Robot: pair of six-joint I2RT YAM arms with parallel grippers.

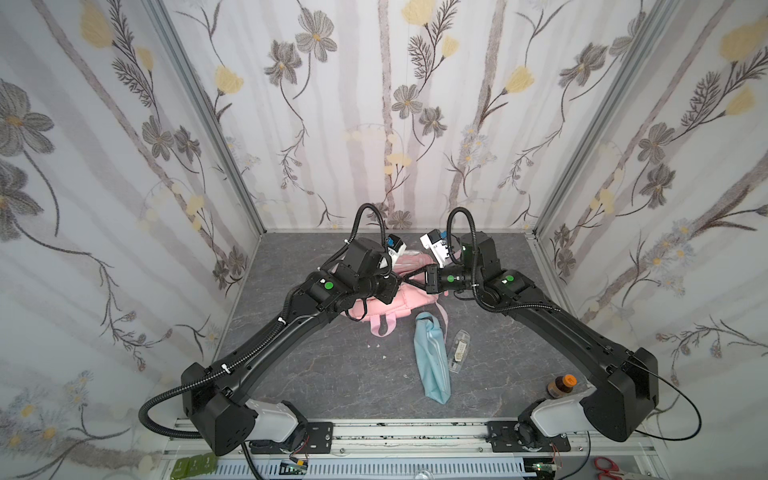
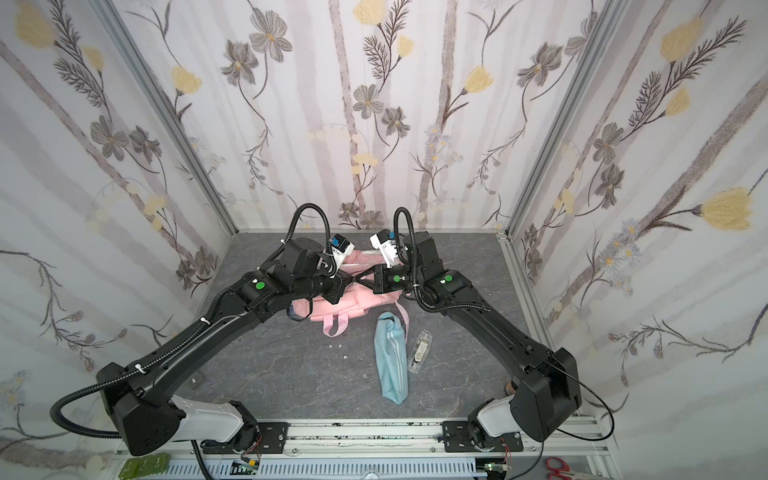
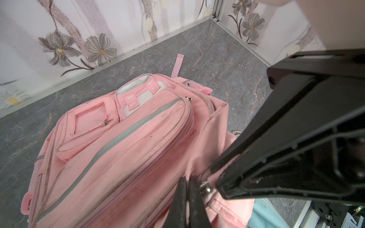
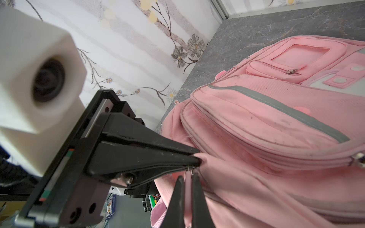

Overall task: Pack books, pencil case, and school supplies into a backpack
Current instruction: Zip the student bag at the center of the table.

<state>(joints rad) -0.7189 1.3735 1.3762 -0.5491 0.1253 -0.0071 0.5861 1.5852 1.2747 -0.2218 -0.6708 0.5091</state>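
You had bare table [image 1: 332,374] open at front left. The pencil case [image 1: 431,361] and clear case [image 1: 458,348] barred the right-centre lane; left arm [image 1: 286,332] and right arm [image 1: 561,328] flanked the backpack [image 1: 411,301], leaving little room behind it.

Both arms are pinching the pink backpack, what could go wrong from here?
1. The left gripper and right gripper are shut on the backpack fabric almost tip to tip by a zipper; pulling apart could slip a pinch or knock the fingers together.
2. The soft backpack could drag toward the pencil case and clear case lying close beside it.
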